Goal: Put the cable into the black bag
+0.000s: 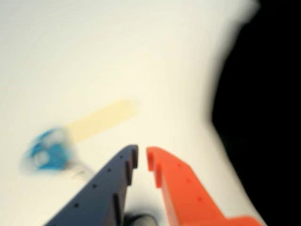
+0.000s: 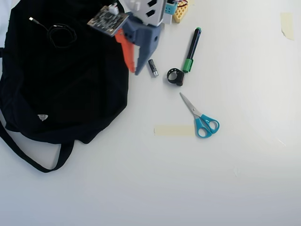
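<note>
In the overhead view the cable (image 2: pixel 61 34), a thin black coil with a short plug end, lies on top of the black bag (image 2: pixel 70 89), near its upper left. The bag fills the left side, its strap (image 2: pixel 33 160) trailing below. My gripper (image 2: pixel 133 70) hangs just off the bag's right edge, well to the right of the cable. Its orange and dark blue fingers are nearly together with nothing between them. The wrist view is blurred: the gripper (image 1: pixel 142 157) shows only a thin slit over white table, with the bag (image 1: pixel 263 94) as a dark mass on the right.
Right of the gripper lie a small battery (image 2: pixel 153 67), a black ring clip (image 2: pixel 175 76) and a green-and-black marker (image 2: pixel 192 49). Blue scissors (image 2: pixel 202 120) and a tape strip (image 2: pixel 174 130) sit lower. The scissors (image 1: pixel 47 150) and tape strip (image 1: pixel 101 120) appear blurred in the wrist view.
</note>
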`<state>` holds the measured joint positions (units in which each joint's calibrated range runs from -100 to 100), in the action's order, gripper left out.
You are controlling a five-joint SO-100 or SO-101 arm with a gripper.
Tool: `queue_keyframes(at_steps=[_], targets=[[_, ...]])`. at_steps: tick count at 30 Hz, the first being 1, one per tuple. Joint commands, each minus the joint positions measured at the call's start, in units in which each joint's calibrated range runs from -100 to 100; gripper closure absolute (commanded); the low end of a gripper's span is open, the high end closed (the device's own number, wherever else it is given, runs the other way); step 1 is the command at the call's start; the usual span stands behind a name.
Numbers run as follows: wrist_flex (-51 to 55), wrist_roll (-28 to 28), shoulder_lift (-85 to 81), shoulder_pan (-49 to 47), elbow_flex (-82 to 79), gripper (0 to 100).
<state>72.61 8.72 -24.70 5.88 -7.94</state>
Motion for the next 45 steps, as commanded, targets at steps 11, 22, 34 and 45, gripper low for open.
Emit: queue_keyframes(at_steps=[11,22,34,45], targets=[[3.36,-1.01,-28.83,-10.44,-25.93,98],[3.62,-9.56,-41.19,-14.18,-40.49,98],[3.28,-10.29,-62.02,-14.40,-65.11,98],[1.55,-10.34,-74.97,-14.40,-88.65,98]])
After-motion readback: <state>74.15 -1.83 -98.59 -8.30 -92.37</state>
